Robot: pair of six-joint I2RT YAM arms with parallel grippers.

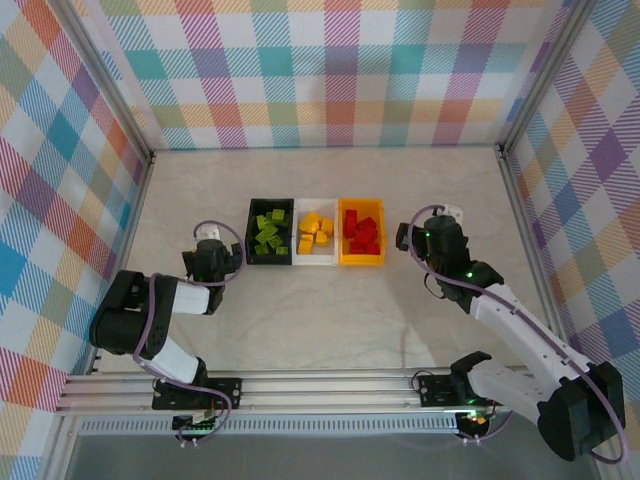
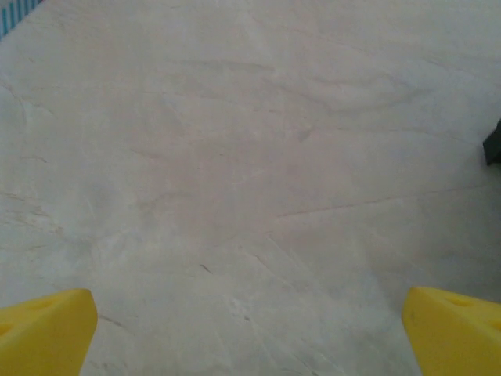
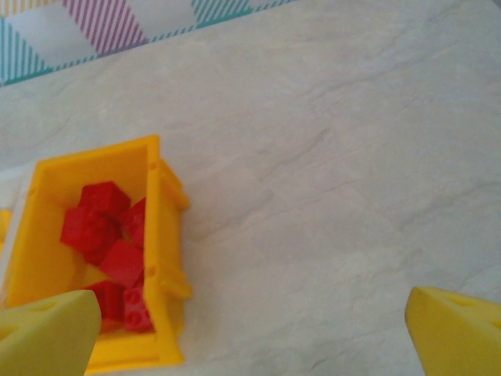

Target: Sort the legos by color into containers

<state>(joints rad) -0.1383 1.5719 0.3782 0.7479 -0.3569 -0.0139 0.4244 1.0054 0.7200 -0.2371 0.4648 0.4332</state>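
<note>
Plaid walls (image 1: pixel 340 70), pale, perhaps marbled tabletop (image 1: pixel 330 320)

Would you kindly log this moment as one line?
left gripper: open, empty | right gripper: open, empty | green legos: black bin | yellow legos: white bin | red legos: orange bin

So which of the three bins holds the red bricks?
The orange-yellow bin, rightmost in the row. The middle white bin holds yellow bricks, and the left black bin holds green bricks.

Yellow fingers (image 2: pixel 45 333) apart above tabletop (image 2: pixel 250 157)
</note>
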